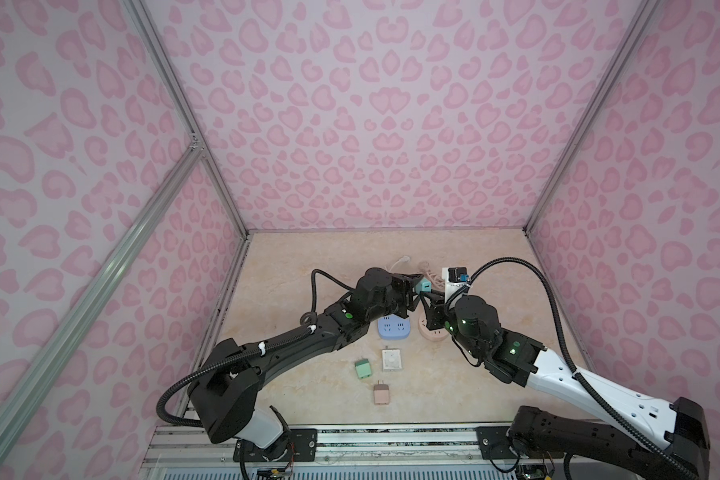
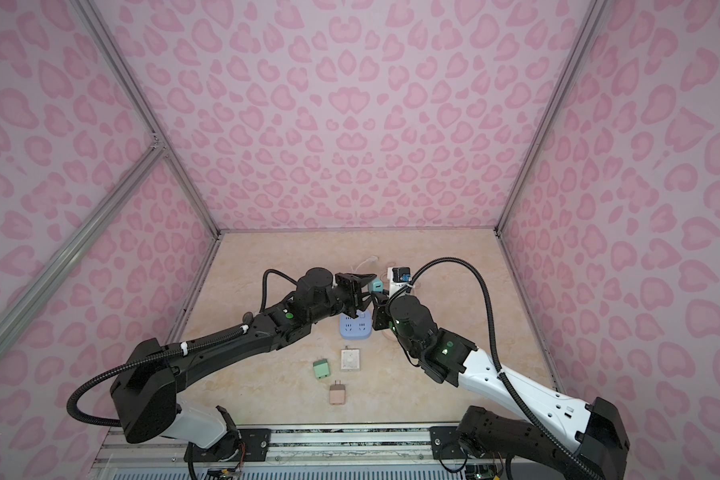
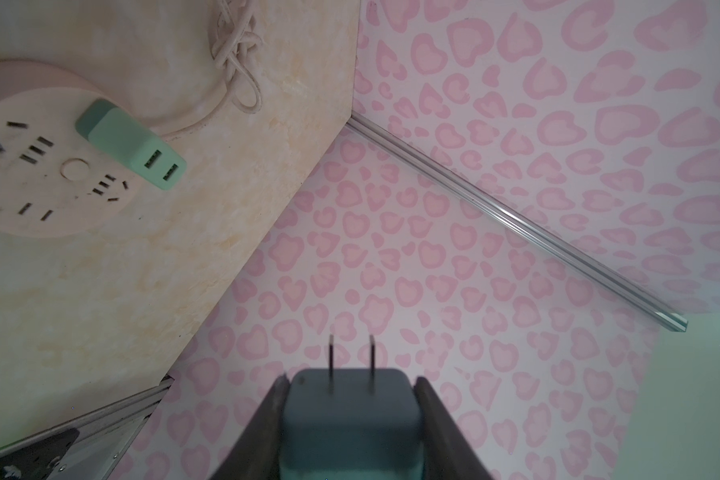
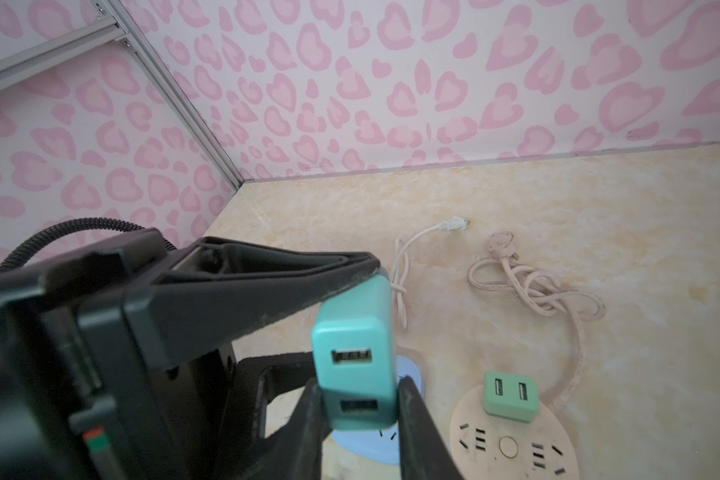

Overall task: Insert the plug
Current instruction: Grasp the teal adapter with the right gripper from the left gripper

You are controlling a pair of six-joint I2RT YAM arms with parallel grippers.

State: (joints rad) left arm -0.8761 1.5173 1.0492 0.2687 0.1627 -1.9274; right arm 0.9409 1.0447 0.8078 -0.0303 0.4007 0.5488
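Observation:
A teal plug (image 1: 424,286) (image 2: 377,286) hangs in the air between both arms. My left gripper (image 3: 351,386) is shut on its body, and the two prongs (image 3: 350,361) stick out free toward the wall. In the right wrist view the plug's USB end (image 4: 354,357) faces the camera. My right gripper (image 4: 358,399) is still part open round that lower end, a finger on each side. Below lie a blue power strip (image 1: 393,328) (image 4: 375,449) and a round pink power strip (image 1: 431,332) (image 3: 38,166) (image 4: 512,440).
A green plug (image 3: 129,143) (image 4: 511,395) sits inserted in the pink strip. Nearer the front lie a green plug (image 1: 363,368), a white square plug (image 1: 392,359) and a pink plug (image 1: 381,394). A white cable (image 1: 449,286) and a coiled pink cable lie at the back.

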